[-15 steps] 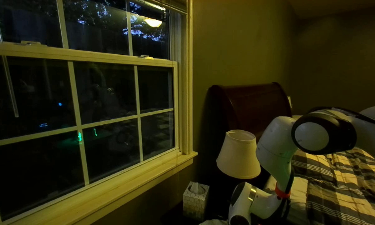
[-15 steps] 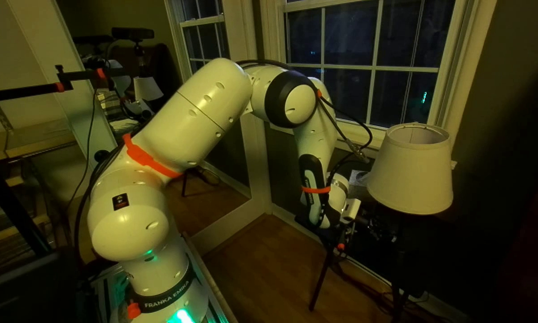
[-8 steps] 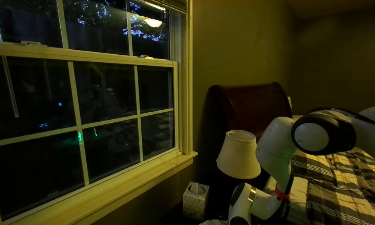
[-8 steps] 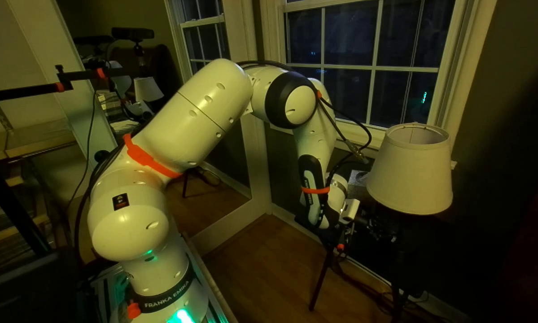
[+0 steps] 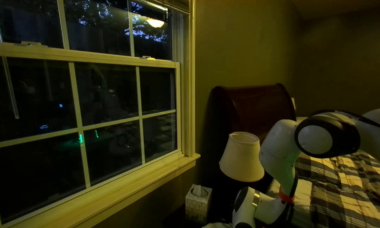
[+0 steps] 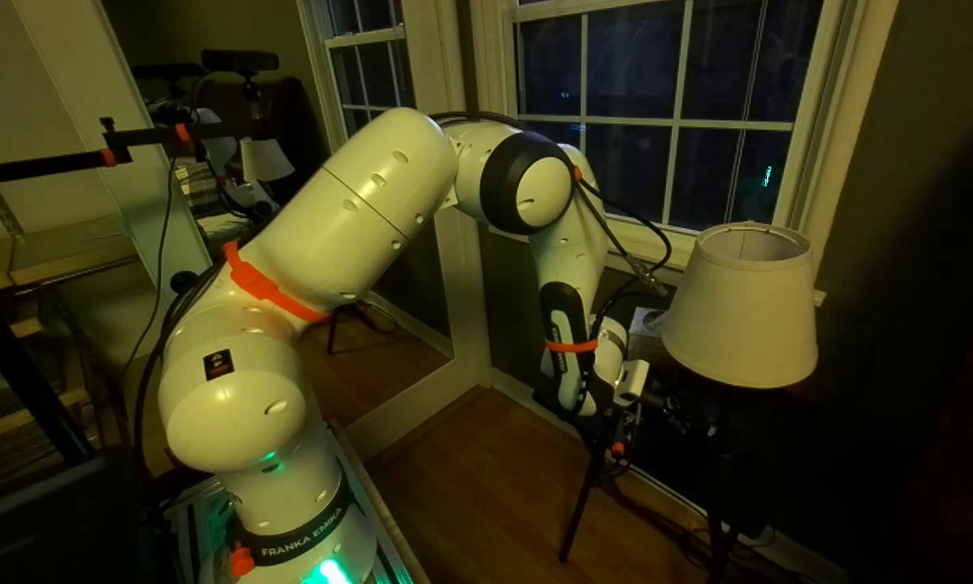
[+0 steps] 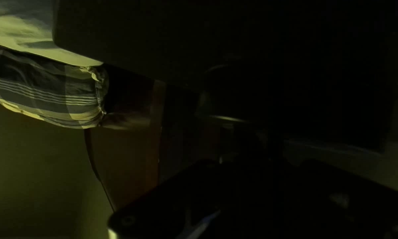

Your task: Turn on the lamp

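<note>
The lamp (image 5: 242, 158) has a cream tapered shade that is not glowing. It also shows in an exterior view (image 6: 742, 312), upright, with its slim dark base lost in shadow below the shade. My gripper (image 6: 693, 418) is a dark shape with a few glints, low and just left of the base, below the shade's rim. In an exterior view only the white wrist joints show under the shade; the gripper cannot be made out there. In the wrist view the gripper (image 7: 255, 162) is almost black. Its fingertips and anything between them cannot be made out.
A tissue box (image 5: 197, 202) stands beside the lamp below the window sill (image 5: 164, 171). The bed (image 5: 345, 183) with plaid bedding and a dark wooden headboard (image 5: 256, 104) are close to the arm. A cable (image 6: 628, 268) loops off the forearm near the shade.
The arm has sunk very slightly, and the wrist has dropped a few pixels with it. The lamp stays in place and its shade looks the same.
</note>
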Controlling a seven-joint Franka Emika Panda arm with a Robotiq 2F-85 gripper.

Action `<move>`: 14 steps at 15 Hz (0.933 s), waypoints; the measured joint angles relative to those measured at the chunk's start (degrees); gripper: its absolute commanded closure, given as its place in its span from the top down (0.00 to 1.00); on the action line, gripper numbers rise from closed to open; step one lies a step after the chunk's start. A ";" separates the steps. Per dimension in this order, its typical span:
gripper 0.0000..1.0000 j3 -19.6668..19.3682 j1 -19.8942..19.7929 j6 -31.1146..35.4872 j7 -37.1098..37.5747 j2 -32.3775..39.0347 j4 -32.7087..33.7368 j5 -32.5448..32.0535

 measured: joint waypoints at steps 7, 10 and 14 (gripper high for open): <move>0.00 0.15 -0.02 0.01 -0.87 -0.02 0.06 -0.05; 0.00 0.48 -0.39 0.08 -0.87 -0.05 0.05 0.23; 0.00 1.10 -0.98 0.35 -0.60 -0.44 -0.29 0.43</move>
